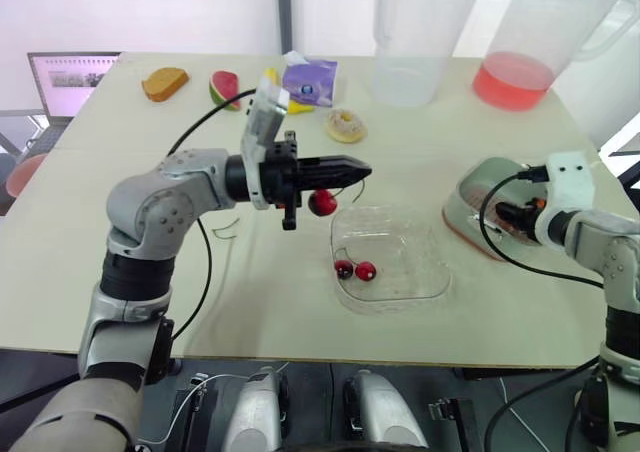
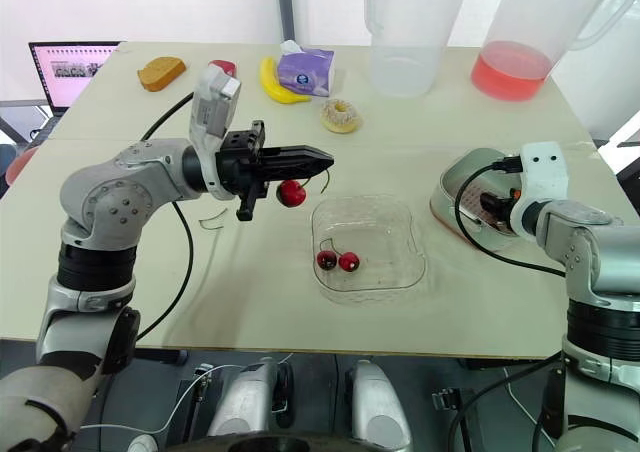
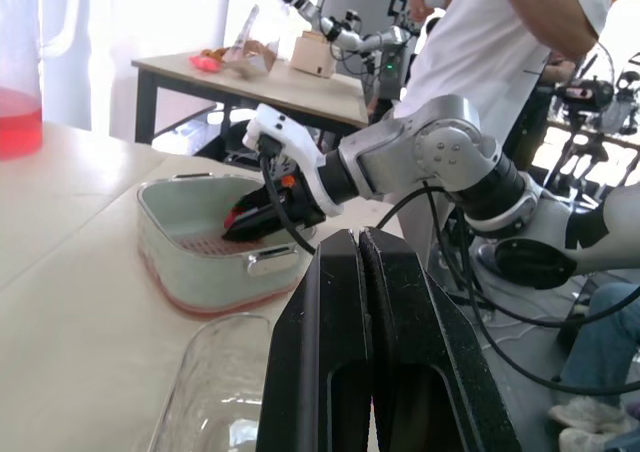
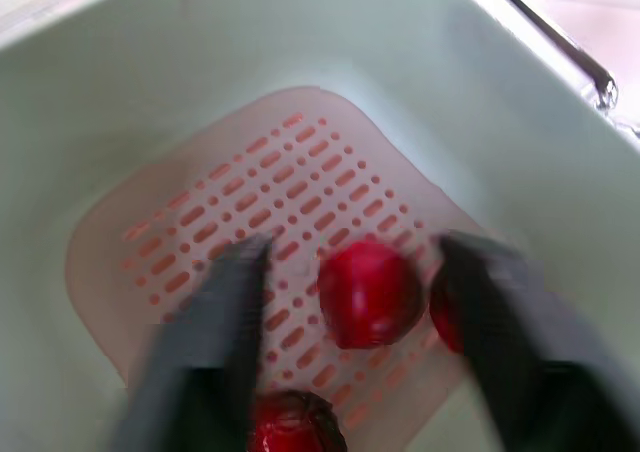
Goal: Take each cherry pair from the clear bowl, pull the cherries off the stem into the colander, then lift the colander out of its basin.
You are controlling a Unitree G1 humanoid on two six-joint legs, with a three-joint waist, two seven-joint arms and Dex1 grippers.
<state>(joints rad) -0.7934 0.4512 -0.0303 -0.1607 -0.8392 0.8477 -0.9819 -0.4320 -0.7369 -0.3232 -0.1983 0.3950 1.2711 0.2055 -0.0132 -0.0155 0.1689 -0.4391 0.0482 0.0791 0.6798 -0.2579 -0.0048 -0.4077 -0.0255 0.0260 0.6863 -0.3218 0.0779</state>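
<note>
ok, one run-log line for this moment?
left gripper: shut on stemmed red cherry, raised beside clear plastic bowl | bowl: one cherry pair | right gripper: open over cherries in pink perforated colander

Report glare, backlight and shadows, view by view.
Left eye view: daylight behind the clear plastic pitcher of red liquid washes out the background. Left wrist view: bright windows glare, the left gripper in dark shade. Right wrist view: soft, even light inside the pale green colander.

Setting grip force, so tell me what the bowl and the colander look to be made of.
Bowl: probably clear plastic, possibly glass; see-through, with glossy highlights on the rim and soft rounded corners. Colander: pale green plastic, it seems; smooth matte walls and neat moulded slots in its floor.
</note>
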